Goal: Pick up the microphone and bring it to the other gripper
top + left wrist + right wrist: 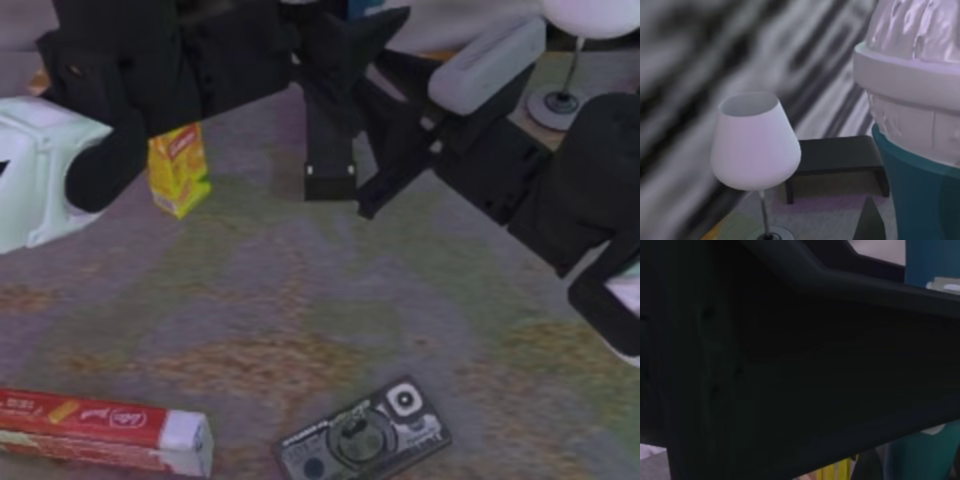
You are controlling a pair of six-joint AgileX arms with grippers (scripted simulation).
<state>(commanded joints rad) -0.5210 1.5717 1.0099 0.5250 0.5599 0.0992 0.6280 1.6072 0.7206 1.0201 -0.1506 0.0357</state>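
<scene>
The microphone (pixel 912 100) fills one side of the left wrist view, white head above teal handle. In the top view only a sliver of its teal (pixel 365 8) shows at the upper edge, between the two arms. My left gripper (pixel 375 35) reaches in from the left, and my right gripper (pixel 400 120) comes in from the right, behind its white housing (pixel 490 65). The two meet high above the table's back middle. The right wrist view is mostly dark, with teal of the microphone (pixel 927 260) at its edge. Which gripper holds the microphone is hidden.
A long black box (pixel 330 140) lies under the arms. On the table are a yellow carton (pixel 180 165), a red and white box (pixel 100 428), a black patterned card (pixel 363 438), and a white lamp (pixel 755 142) at back right.
</scene>
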